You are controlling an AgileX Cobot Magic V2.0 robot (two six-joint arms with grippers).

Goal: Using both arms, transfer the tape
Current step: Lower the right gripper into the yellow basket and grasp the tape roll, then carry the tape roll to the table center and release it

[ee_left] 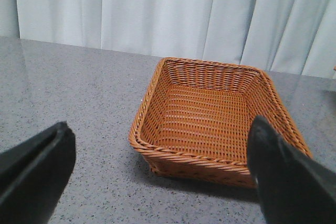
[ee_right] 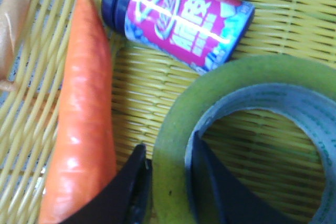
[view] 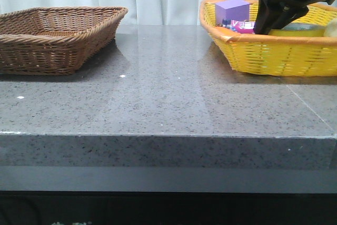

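in the yellow basket (ee_right: pixel 31 129) the tape (ee_right: pixel 173 145) lies flat, hole upward, right gripper (ee_right: pixel 168 182) pinching its wall.

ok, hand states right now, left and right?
Left hand: open, holding nothing, above the table facing the brown basket.
Right hand: in the yellow basket, fingers either side of the tape roll's wall, closed on it.

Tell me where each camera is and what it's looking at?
Front view: faces forward over the grey table, seeing both baskets; the right arm reaches into the yellow basket.
Left wrist view: above the table, looking at the brown basket; the left gripper is open.
Right wrist view: inside the yellow basket; the right gripper straddles the tape wall.
Shared: the front and left wrist views both show the brown basket.
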